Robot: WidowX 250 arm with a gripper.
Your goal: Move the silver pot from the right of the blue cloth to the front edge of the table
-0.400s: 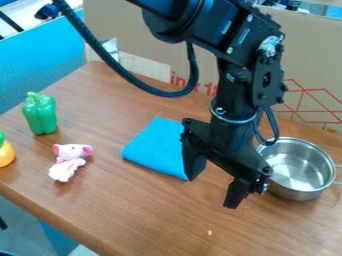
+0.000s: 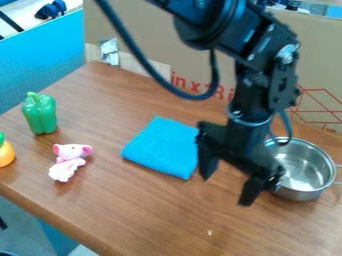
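Note:
My gripper [image 2: 226,191] hangs over the right half of the table, its two fingers spread wide with nothing between them. One finger is beside the right edge of a folded blue cloth [image 2: 160,149]; the other is in front of the left side of a silver metal pot [image 2: 308,167]. Part of the pot's left side is hidden behind the gripper. Over on the left, a pink and white elephant toy [image 2: 67,162] lies on the wood, with a green bell pepper [image 2: 40,114] upright behind it.
An orange toy [image 2: 5,152] with a green top is cut by the left edge. Behind the wooden table [image 2: 133,215] stands a cardboard panel [image 2: 150,30] with red print, and a blue panel [image 2: 40,55] is at the upper left.
The arm and its open gripper have shifted right, toward the pot, uncovering more of the blue cloth's right side. The objects on the table have stayed where they were.

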